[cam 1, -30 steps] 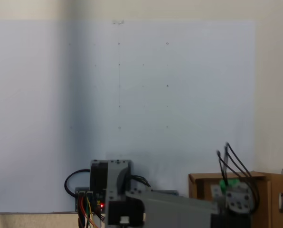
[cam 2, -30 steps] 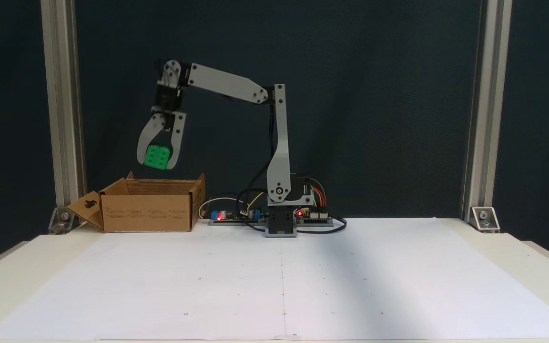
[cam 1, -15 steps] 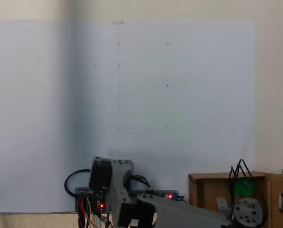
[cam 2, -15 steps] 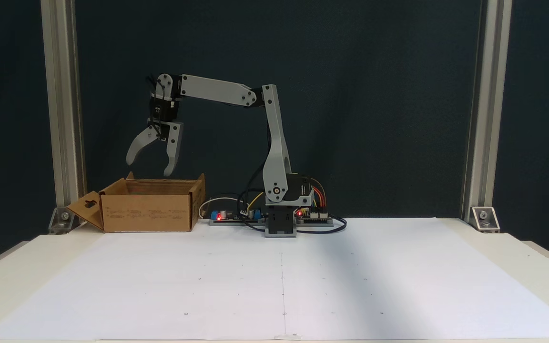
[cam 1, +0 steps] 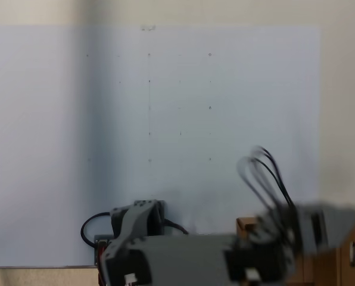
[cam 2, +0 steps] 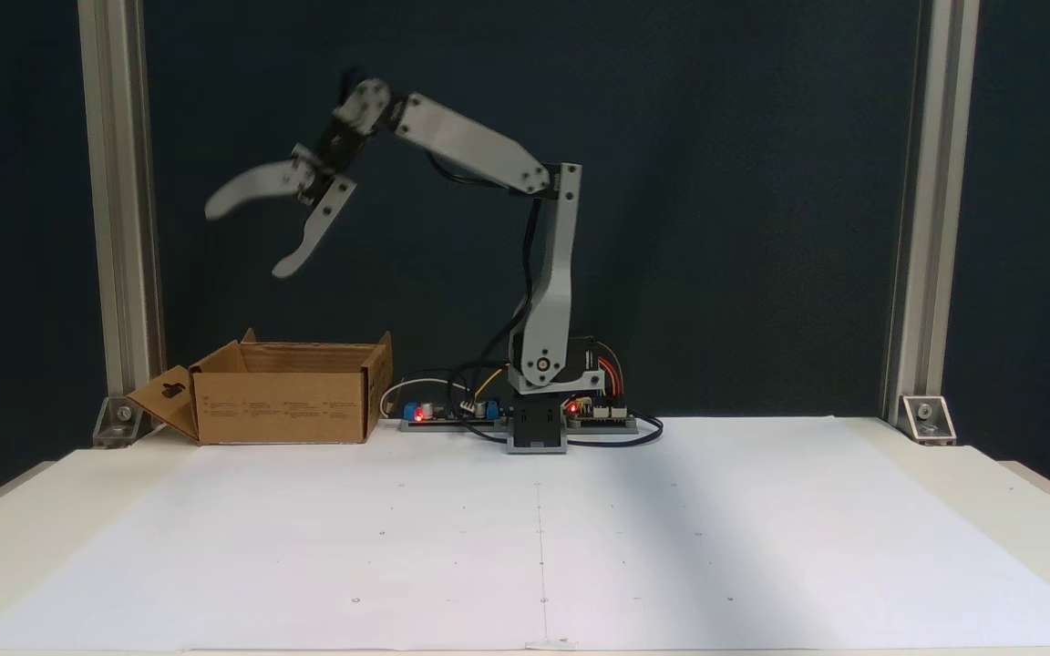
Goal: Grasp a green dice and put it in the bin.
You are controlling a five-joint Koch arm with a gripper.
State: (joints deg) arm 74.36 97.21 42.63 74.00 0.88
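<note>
Cardboard bin (cam 2: 281,404) is sitting at the back left of the bench (cam 2: 1017,497) in a fixed view, its interior hidden so the green dice cannot be seen, while the blurred hand (cam 2: 247,239) is hanging high above it, jaws spread apart and empty.

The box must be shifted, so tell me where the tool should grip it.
Probably the box wall nearest the arm, at its top rim, coming straight down: the top is open and thin upright cardboard should fit between the jaws, while the whole box looks too wide for the open tool.
</note>
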